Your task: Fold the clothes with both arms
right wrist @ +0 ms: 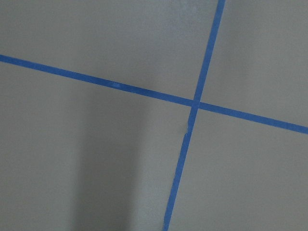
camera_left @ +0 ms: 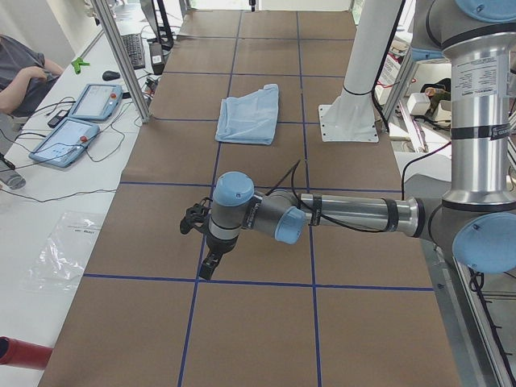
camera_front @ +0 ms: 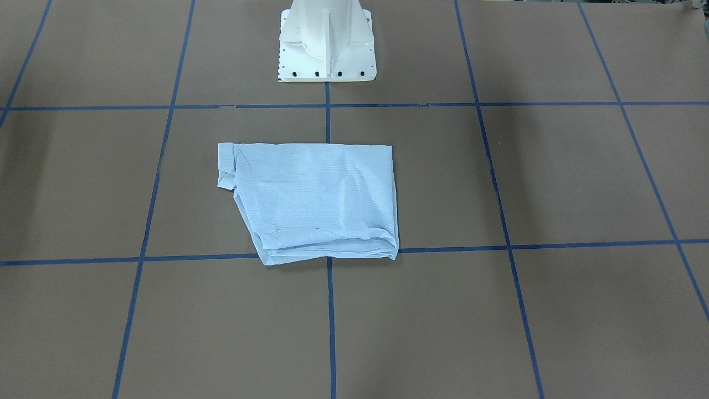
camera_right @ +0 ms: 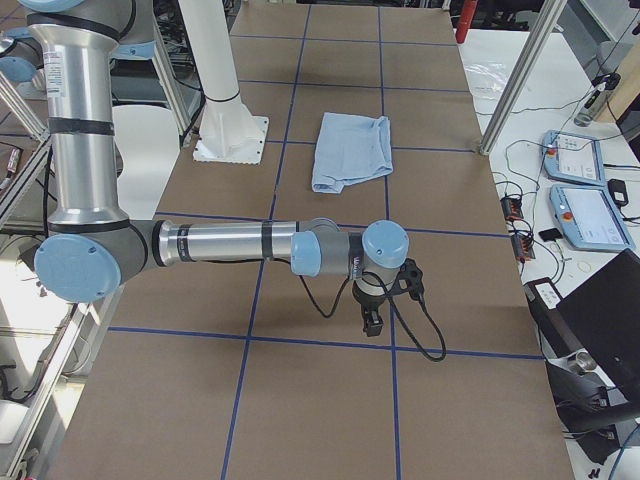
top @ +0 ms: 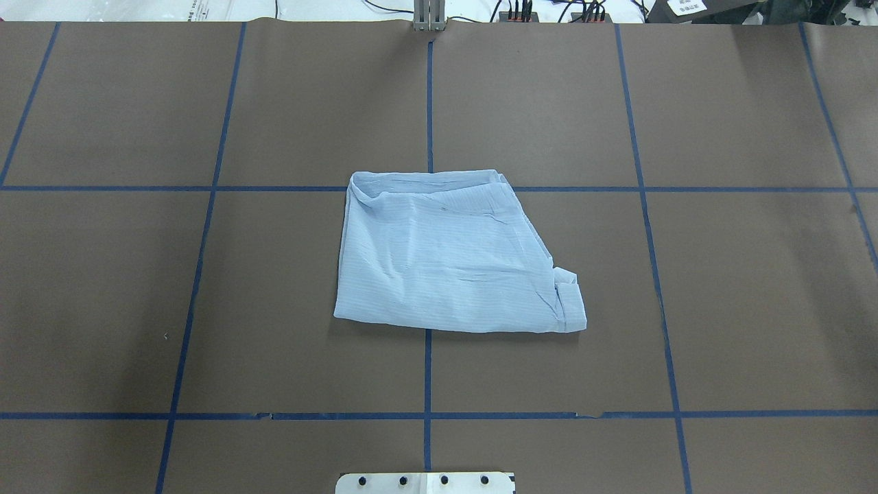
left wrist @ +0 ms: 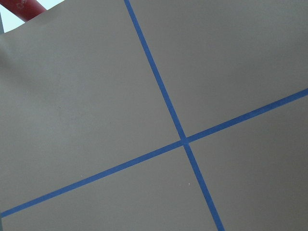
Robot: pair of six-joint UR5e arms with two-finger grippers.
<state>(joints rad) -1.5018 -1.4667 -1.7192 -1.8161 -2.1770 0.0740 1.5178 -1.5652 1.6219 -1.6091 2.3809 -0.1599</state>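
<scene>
From the front, you see the shirt (camera_front: 316,199) folded into a flat bundle on the brown table (camera_front: 554,177). It lies near the white base (camera_front: 327,47), and its edge covers a blue tape line (camera_front: 330,310).

From above, the shirt (top: 446,257) sits in the middle of the table. A white label (top: 688,6) past the far edge is too small to read.

From the left end, your left gripper (camera_left: 208,266) points down over the table, well apart from the shirt (camera_left: 250,114). You cannot tell how far open it is. The sticker (camera_left: 472,87) on that arm is too small to read.

From the right end, your right gripper (camera_right: 372,322) also points down, far from the shirt (camera_right: 352,150). You cannot tell its opening either.

Both wrist views show table and crossing tape, and the left one also a red object past the table's edge.
</scene>
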